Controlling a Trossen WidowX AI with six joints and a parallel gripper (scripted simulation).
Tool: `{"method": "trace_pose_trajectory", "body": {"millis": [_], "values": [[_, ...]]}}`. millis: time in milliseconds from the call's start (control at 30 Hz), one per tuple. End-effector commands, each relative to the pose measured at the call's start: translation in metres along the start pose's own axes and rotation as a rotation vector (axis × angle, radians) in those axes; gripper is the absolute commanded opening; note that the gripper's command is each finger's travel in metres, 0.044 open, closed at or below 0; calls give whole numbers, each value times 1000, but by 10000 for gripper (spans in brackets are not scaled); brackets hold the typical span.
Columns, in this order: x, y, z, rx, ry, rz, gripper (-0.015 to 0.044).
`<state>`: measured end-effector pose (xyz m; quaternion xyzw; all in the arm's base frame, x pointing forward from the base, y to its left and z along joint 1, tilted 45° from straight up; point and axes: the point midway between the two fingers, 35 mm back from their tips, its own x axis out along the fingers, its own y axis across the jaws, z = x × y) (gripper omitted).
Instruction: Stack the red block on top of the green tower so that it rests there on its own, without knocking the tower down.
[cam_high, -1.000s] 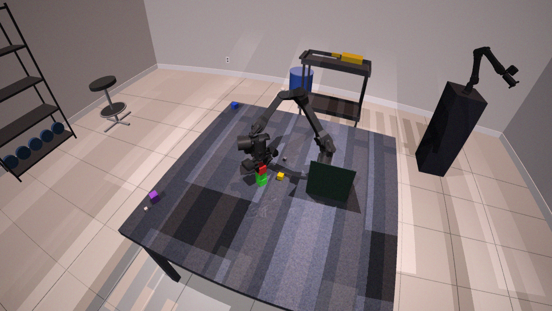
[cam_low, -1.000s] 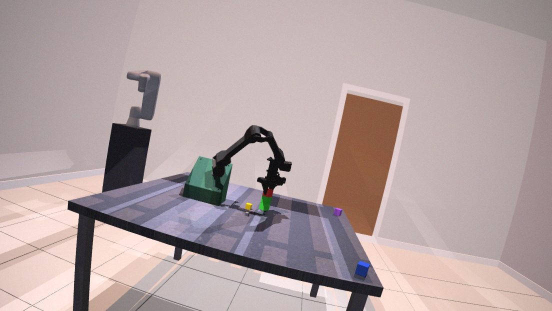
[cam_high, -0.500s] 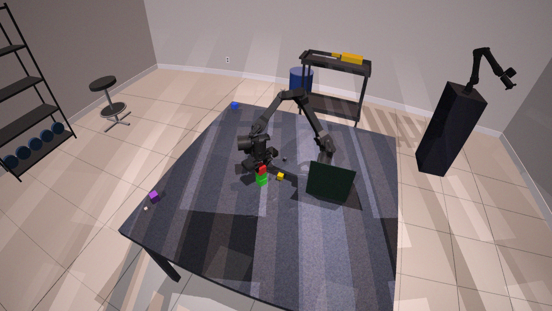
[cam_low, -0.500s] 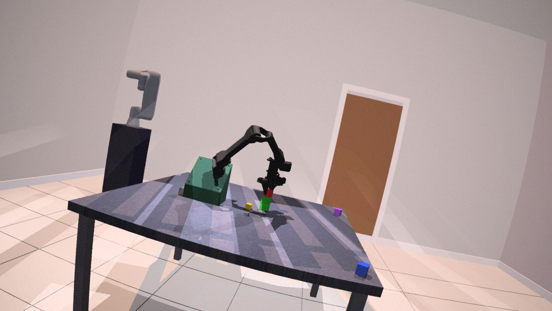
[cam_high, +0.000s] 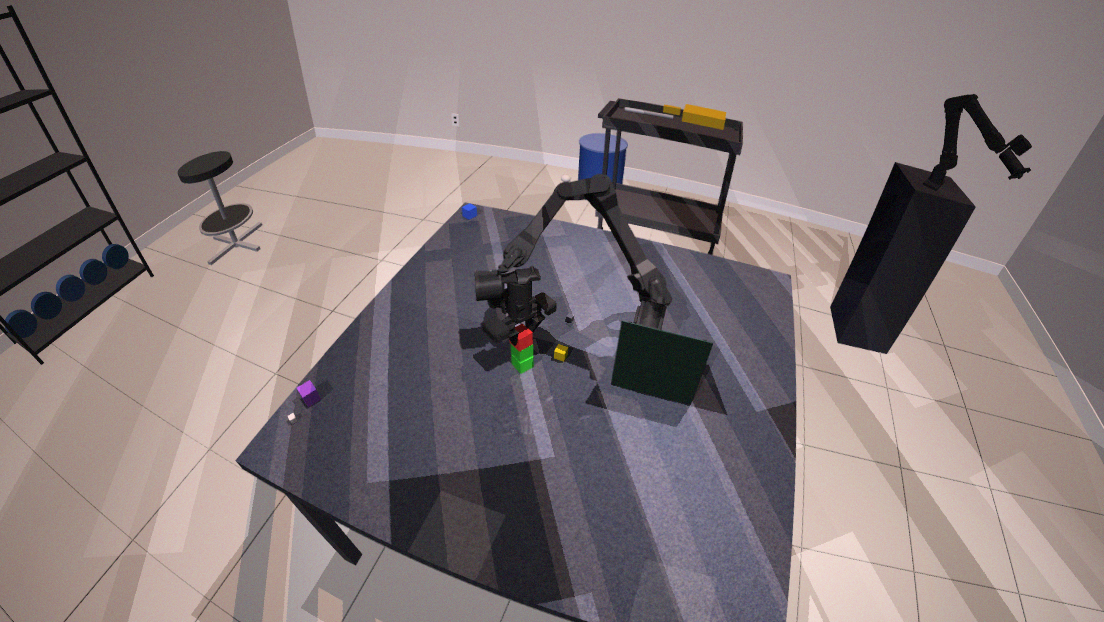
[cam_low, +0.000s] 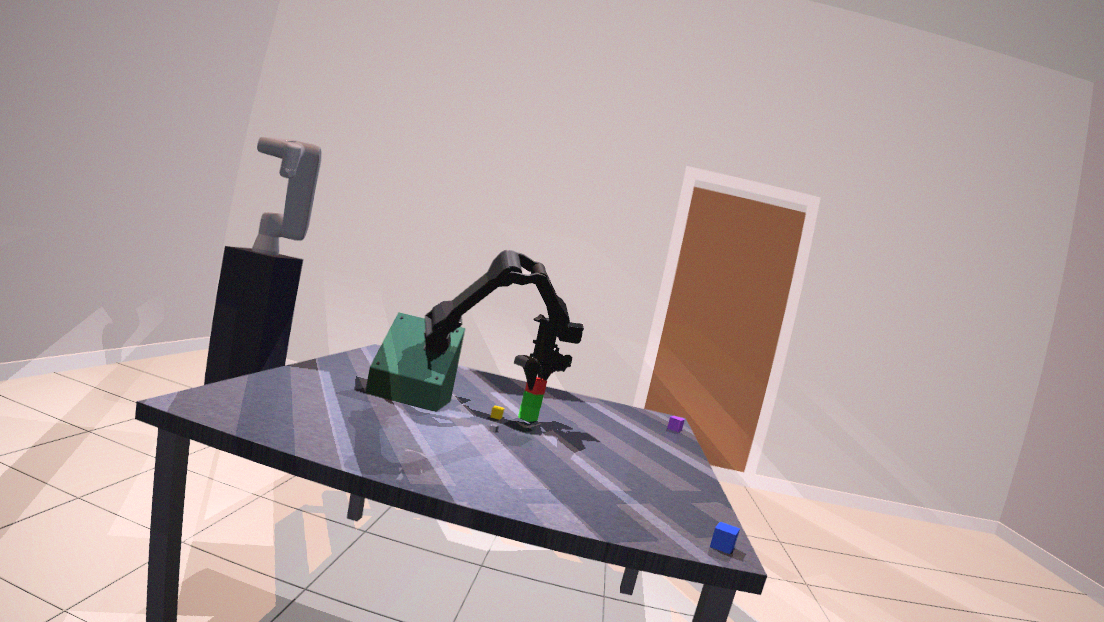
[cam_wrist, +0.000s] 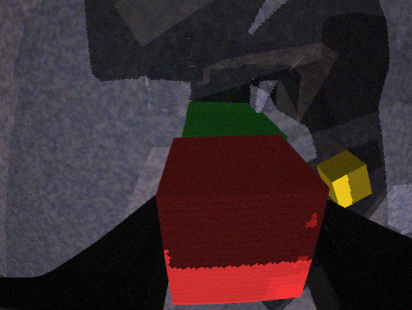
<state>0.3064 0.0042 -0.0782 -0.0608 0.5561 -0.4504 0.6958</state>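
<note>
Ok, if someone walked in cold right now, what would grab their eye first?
The gripper near the table's middle, shut on the red block, which sits right atop the green tower. Next, the green base box where the black arm mounts, and the small yellow cube beside the tower.

Pincer (cam_low: 535, 380) with red block (cam_low: 538, 384) atop green tower (cam_low: 530, 405)
</note>
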Motion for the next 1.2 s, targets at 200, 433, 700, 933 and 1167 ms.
{"method": "trace_pose_trajectory", "body": {"millis": [200, 433, 700, 933, 1167], "values": [[0, 0, 0, -1, 1, -1, 289], [0, 0, 0, -1, 1, -1, 440], [0, 0, 0, -1, 1, -1, 440], [0, 0, 0, -1, 1, -1, 440], [0, 0, 0, -1, 1, -1, 440]]}}
